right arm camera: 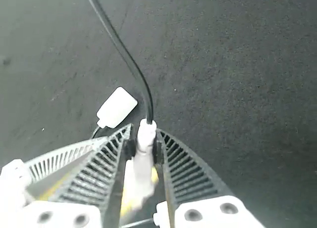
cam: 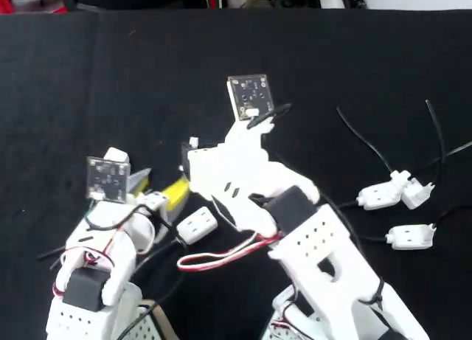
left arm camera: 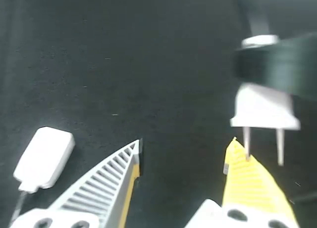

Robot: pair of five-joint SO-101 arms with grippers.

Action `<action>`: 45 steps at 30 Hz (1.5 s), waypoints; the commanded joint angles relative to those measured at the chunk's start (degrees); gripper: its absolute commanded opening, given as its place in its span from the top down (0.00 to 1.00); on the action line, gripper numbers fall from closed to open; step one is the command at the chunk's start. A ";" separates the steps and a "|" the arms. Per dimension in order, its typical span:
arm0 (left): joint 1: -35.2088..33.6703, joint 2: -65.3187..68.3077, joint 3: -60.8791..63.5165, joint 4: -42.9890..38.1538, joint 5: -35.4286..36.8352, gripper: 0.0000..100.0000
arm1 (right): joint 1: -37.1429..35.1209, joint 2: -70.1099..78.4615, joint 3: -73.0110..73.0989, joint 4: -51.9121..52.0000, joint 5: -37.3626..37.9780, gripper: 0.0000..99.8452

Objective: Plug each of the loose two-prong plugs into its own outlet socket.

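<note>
Black cloth [cam: 88, 67], spread over the table under two white arms set side by side.

Right gripper [right arm camera: 143, 134]: clamped tight on a white two-prong plug [left arm camera: 265, 107], fingers pressed against the plug body from both sides. Black cord [right arm camera: 124, 55], led from the clamped end past the fingertips and out over the cloth.

Plug raised clear of the cloth, with both metal prongs [left arm camera: 280, 146] bared and aimed toward the left gripper [left arm camera: 184, 145].

Left gripper: spread wide, with a grey ribbed finger [left arm camera: 106, 178] on one side and a yellow finger [left arm camera: 247, 176] on the other. One prong placed right at the yellow tip. Could not be told whether touching.

White outlet socket [cam: 198, 224]: laid flat on the cloth just beside the left gripper, between the two arms. Showed slots on its upper face. Unplugged, and apart from the held plug.

Further white connector pieces, laid well apart on the right arm's outer side: a touching pair [cam: 380, 198] and, near it, a single piece [cam: 409, 237], each tied to a thin black wire [cam: 365, 141]. Could not be told from the high view whether plugs or sockets, nor whether the pair was mated.
</note>
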 commanded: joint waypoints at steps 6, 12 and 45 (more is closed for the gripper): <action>-5.32 -0.70 -1.36 -0.70 0.44 0.73 | -2.99 0.04 -4.26 8.62 4.48 0.99; -5.76 -0.70 -1.36 -0.70 0.26 0.73 | -3.69 0.13 -4.44 9.14 7.91 0.99; -46.37 -0.70 10.86 14.42 -34.55 0.73 | 5.98 44.44 -18.86 29.80 -5.45 0.86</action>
